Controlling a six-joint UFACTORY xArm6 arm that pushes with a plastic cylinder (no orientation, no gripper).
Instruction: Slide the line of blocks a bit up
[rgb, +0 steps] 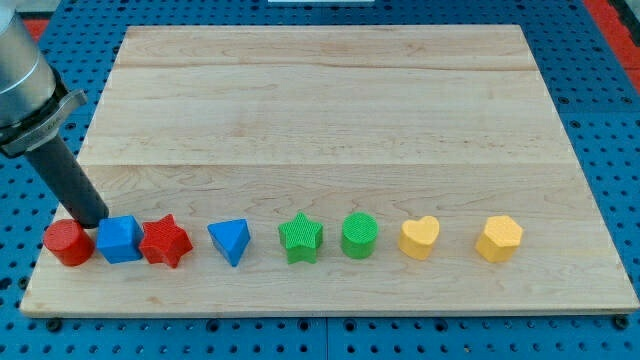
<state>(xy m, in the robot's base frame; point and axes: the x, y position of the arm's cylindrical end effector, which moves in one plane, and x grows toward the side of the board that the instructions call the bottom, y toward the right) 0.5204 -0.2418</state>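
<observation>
Several blocks lie in a row near the board's bottom edge. From the view's left: a red cylinder (68, 243), a blue cube (120, 239), a red star (165, 241), a blue triangle (230, 240), a green star (300, 238), a green cylinder (360, 236), a yellow heart (419, 238) and a yellow hexagon (499, 238). My tip (93, 224) sits just above the gap between the red cylinder and the blue cube, close to both. The dark rod slants up to the view's top left.
The wooden board (330, 110) lies on a blue perforated table (610, 120). The arm's grey body (22, 75) hangs over the board's left edge.
</observation>
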